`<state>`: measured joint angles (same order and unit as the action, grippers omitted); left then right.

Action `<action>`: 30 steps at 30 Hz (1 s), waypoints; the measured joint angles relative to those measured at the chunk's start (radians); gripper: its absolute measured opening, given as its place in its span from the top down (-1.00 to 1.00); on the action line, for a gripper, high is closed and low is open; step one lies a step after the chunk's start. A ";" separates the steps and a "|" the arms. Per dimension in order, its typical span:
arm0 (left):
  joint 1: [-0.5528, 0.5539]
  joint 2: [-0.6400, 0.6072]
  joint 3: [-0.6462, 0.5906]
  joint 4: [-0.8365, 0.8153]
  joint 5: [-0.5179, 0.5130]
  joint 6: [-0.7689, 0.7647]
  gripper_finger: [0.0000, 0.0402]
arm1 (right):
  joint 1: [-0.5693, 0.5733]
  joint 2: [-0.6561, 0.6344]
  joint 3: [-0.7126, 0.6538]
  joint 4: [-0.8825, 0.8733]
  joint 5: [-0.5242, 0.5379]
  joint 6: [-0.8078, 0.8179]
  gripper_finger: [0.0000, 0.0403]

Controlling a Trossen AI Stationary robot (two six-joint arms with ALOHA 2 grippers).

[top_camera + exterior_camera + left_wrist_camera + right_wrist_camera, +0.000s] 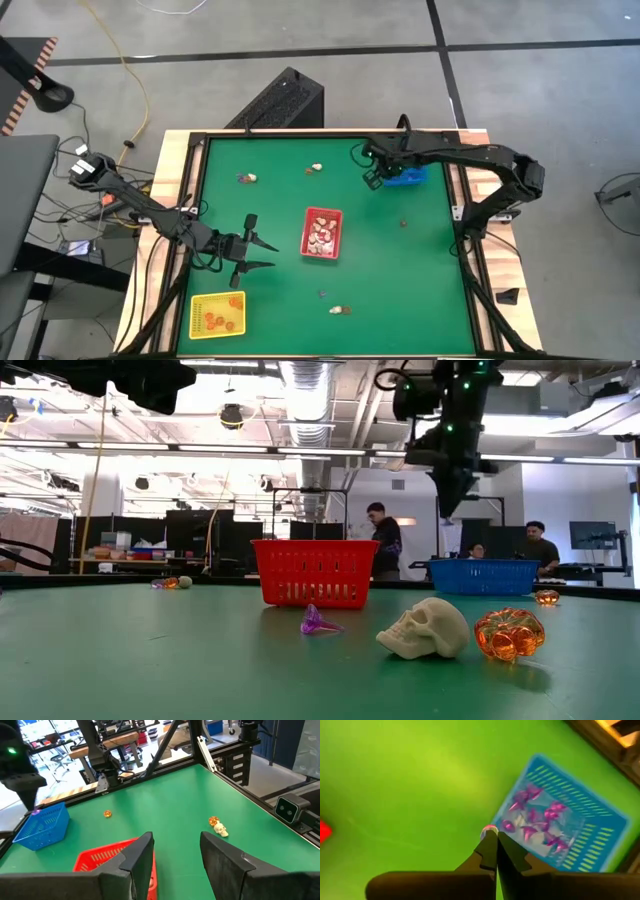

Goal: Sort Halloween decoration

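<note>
Right gripper [491, 836] has its fingers pinched shut with a small purple trinket [490, 828] caught at the very tips, so this looks like the carry-and-drop step. Just past those tips sits the blue tray [600, 842], already holding a bunch of purple pieces [540, 817]. Next move, I'd guess: nudge forward until the tips hang over the tray, then let go.

Left gripper [175, 857] waits with fingers spread, holding nothing; the red tray [100, 857] is right at its fingers, and a cream skull [220, 829] and an orange pumpkin [213, 820] lie well beyond.
</note>
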<state>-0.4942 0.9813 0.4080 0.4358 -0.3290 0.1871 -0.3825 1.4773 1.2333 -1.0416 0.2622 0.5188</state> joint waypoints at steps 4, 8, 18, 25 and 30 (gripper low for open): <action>0.000 0.000 0.000 0.000 0.000 -0.001 0.24 | -0.052 0.000 0.004 -0.017 0.000 -0.008 0.82; 0.000 0.000 0.000 0.000 0.000 -0.006 0.24 | -0.104 0.000 -0.029 -0.053 0.016 -0.019 0.79; 0.000 0.000 0.000 0.000 0.000 0.000 0.24 | -0.148 0.000 -0.067 -0.039 0.067 0.049 0.63; 0.000 0.000 0.000 0.000 0.000 0.000 0.24 | -0.149 0.000 -0.068 -0.040 0.076 0.049 0.32; 0.000 0.000 0.000 0.000 0.000 0.003 0.24 | -0.114 0.000 -0.068 0.034 0.077 0.019 0.13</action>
<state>-0.4939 0.9810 0.4080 0.4358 -0.3287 0.1903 -0.4967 1.4773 1.1652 -1.0081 0.3388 0.5375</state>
